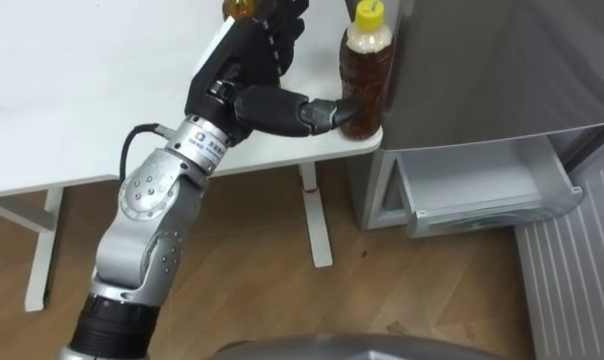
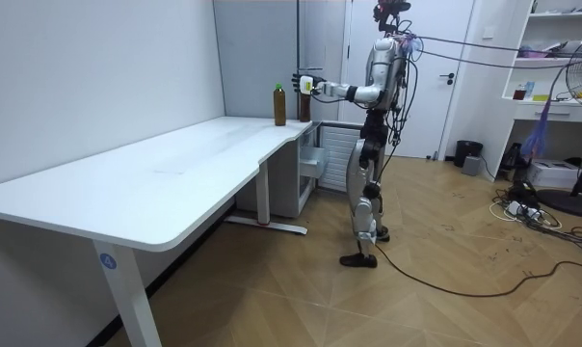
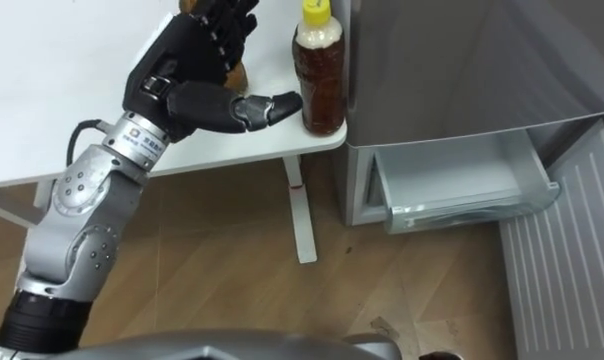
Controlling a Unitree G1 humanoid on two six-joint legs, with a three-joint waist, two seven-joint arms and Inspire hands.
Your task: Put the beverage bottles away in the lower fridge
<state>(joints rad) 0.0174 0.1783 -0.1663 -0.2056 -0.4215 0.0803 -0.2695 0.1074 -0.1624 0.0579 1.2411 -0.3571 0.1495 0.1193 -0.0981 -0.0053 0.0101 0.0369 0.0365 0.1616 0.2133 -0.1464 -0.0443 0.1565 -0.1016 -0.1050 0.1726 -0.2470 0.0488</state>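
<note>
bright, even indoor light with soft shadows.

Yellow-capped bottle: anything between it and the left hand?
Nothing. In both eye views the thumb of the left hand reaches the yellow-capped bottle directly; contact unclear.

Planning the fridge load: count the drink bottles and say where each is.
2. One yellow-capped bottle stands at the table corner beside the fridge, by the left hand's thumb. The other bottle stands behind that hand's fingers, further along the table. The hand could hide more.
</note>
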